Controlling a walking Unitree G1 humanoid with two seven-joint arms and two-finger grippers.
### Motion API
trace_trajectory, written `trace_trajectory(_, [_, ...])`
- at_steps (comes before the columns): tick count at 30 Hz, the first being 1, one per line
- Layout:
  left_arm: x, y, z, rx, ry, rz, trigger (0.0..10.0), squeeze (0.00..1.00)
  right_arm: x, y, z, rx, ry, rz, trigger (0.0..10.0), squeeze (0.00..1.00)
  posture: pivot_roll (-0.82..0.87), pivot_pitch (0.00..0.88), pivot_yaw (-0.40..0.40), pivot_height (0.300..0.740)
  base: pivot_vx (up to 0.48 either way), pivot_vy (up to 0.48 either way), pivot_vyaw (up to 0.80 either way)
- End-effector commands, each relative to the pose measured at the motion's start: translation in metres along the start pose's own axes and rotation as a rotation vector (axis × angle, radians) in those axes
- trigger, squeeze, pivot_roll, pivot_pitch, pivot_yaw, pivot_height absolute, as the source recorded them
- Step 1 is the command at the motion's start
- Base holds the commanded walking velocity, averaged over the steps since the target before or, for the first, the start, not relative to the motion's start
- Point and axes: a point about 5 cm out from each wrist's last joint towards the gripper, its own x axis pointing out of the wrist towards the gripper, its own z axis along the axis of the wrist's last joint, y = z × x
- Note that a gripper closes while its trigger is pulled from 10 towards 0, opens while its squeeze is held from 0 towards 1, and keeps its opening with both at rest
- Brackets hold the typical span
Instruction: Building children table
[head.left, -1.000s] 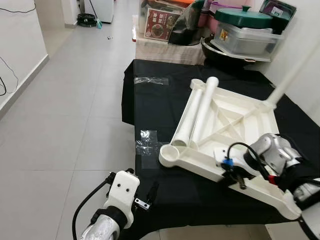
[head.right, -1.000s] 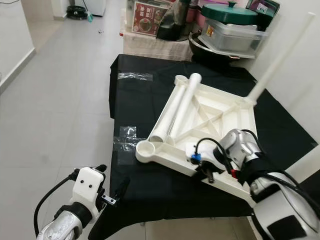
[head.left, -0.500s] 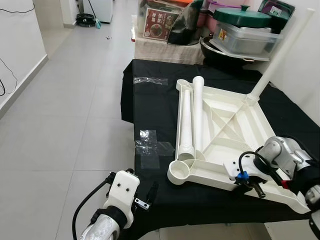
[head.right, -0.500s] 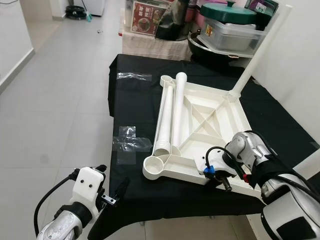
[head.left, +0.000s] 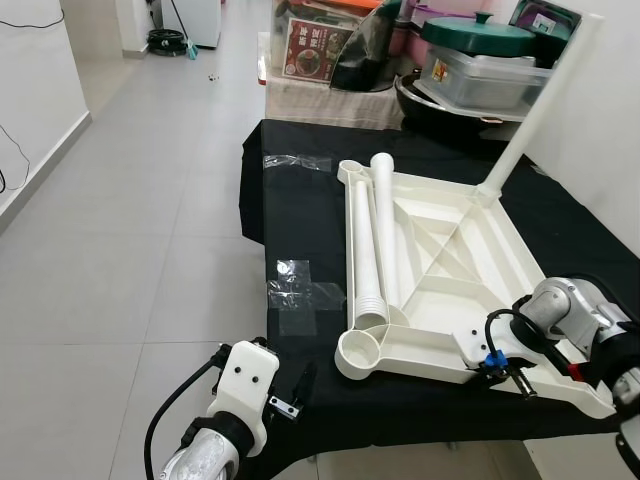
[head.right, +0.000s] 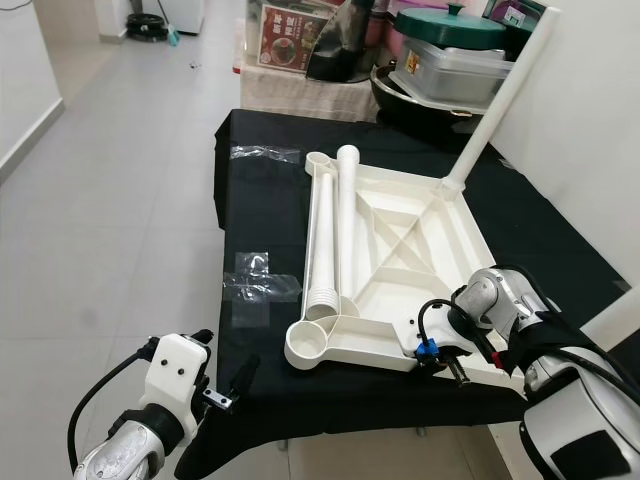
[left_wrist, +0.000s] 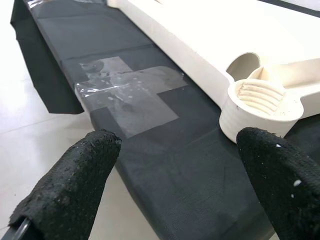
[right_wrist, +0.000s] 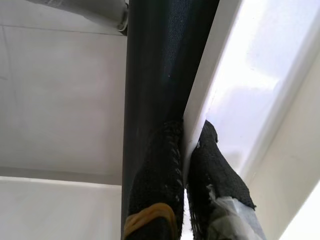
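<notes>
Hovering low off the surface's (head.left: 300, 215) near left corner, the left gripper (head.left: 292, 392) has its fingers (left_wrist: 70, 190) spread wide with nothing between them; through the wrist view a ribbed, threaded socket (left_wrist: 262, 107) of the tabletop sits just ahead of it. Patches of clear tape (head.left: 300, 295) stick to the black cloth beside the tabletop's left edge, and another strip (head.left: 298, 161) lies farther back.

The white tabletop (head.left: 450, 270) lies upside down on the cloth, ribs facing up. Two loose legs (head.left: 372, 235) rest side by side along its left rim, their near ends by the empty corner socket (head.left: 362, 352). A third leg (head.left: 540, 100) stands screwed into the far right corner, leaning up and away.

At the near right edge, the right gripper (head.left: 515, 378) is pinched tight on the tabletop's rim; the right wrist view shows one finger (right_wrist: 160, 170) against the cloth side and the other on the white plastic.

Behind the surface, a box (head.left: 315, 48), a dark pan (head.left: 440, 105) and a lidded tub (head.left: 490, 65) are stacked.
</notes>
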Motion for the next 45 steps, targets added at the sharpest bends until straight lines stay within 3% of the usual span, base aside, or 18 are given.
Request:
trace_trajectory(1, [0.000, -0.001, -0.002, -0.002, 0.018, -0.010, 10.0, 0.00, -0.005, -0.010, 0.013, -0.134, -0.003, -0.031, 0.0, 0.00, 0.04, 0.034, -0.168, 0.740, 0.000, 0.000, 0.00])
trace_trajectory(20, [0.000, -0.002, -0.004, -0.002, 0.026, -0.014, 10.0, 0.00, -0.006, -0.030, 0.027, -0.272, 0.009, -0.220, 0.0, 0.00, 0.04, 0.024, -0.173, 0.740, 0.000, 0.000, 0.00])
trace_trajectory(37, [-0.001, -0.002, -0.005, 0.000, 0.030, -0.018, 10.0, 0.00, -0.006, -0.038, 0.030, -0.319, 0.044, -0.307, 0.0, 0.00, 0.05, 0.014, -0.171, 0.740, 0.000, 0.000, 0.00])
trace_trajectory(38, [-0.001, -0.002, -0.005, 0.000, 0.031, -0.018, 10.0, 0.00, -0.006, -0.038, 0.028, -0.316, 0.057, -0.301, 10.0, 0.00, 0.05, 0.016, -0.172, 0.740, 0.000, 0.000, 0.00])
trace_trajectory(42, [-0.001, -0.002, -0.005, 0.001, 0.031, -0.019, 10.0, 0.00, -0.006, -0.039, 0.028, -0.312, 0.062, -0.318, 10.0, 0.00, 0.04, 0.017, -0.171, 0.740, 0.000, 0.000, 0.00])
trace_trajectory(43, [0.000, -0.002, -0.005, 0.001, 0.032, -0.018, 10.0, 0.00, -0.006, -0.039, 0.027, -0.310, 0.068, -0.312, 10.0, 1.00, 0.04, 0.019, -0.170, 0.740, 0.000, 0.000, 0.00])
trace_trajectory(45, [0.000, -0.002, -0.005, 0.001, 0.032, -0.018, 10.0, 0.00, -0.006, -0.039, 0.027, -0.310, 0.068, -0.312, 10.0, 1.00, 0.04, 0.019, -0.170, 0.740, 0.000, 0.000, 0.00])
